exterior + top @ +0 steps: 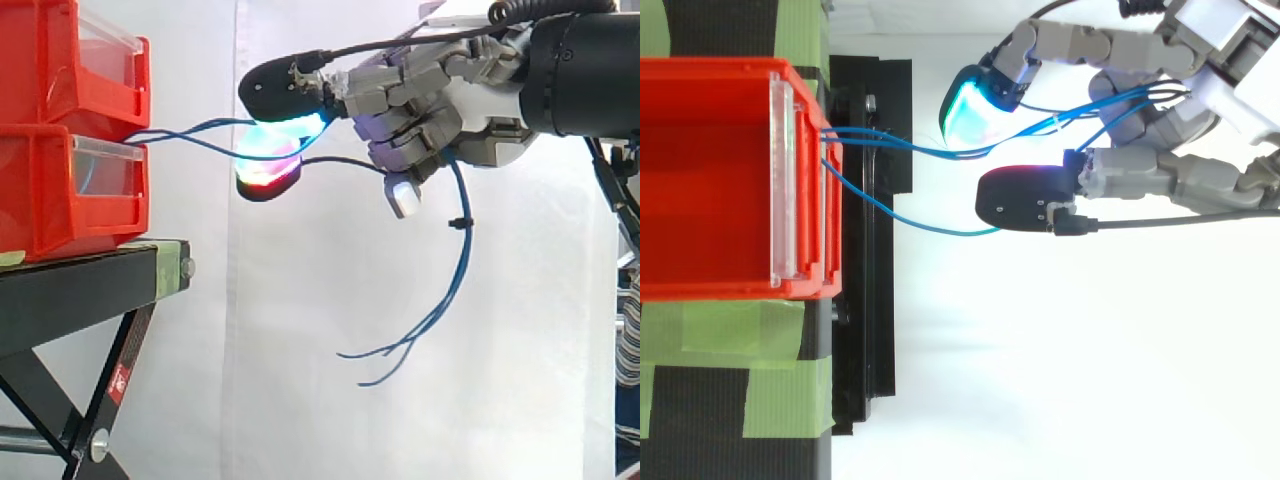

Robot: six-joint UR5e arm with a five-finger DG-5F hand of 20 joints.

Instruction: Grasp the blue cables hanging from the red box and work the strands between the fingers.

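Where the side view starts at its left edge, you see an upper red bin [60,60] stacked on a lower red bin [50,190]. Both stand on the black stand [80,290]. From above, strips of green tape [720,335] lie across the stand's top beside the bins, and a clear front panel [780,180] closes the upper bin.

The blue cables [466,250] come out at the front of the bins, about where the two meet, and run rightward through open air in front of the white curtain [300,400]. From above, you can see the strands fan apart a little. Most head for the cyan-glowing pad, and one sags lower toward the black-backed fingertip.

The hand [480,120] reaches in from the right, level with the bins, and is clamped on the strands. Its fingertips [970,110] are curled in, with a cyan pad above and a red one below, and the cables are pinched between them. Past the palm, the loose ends droop down and back to the left, bound by a small black cable tie [458,222].
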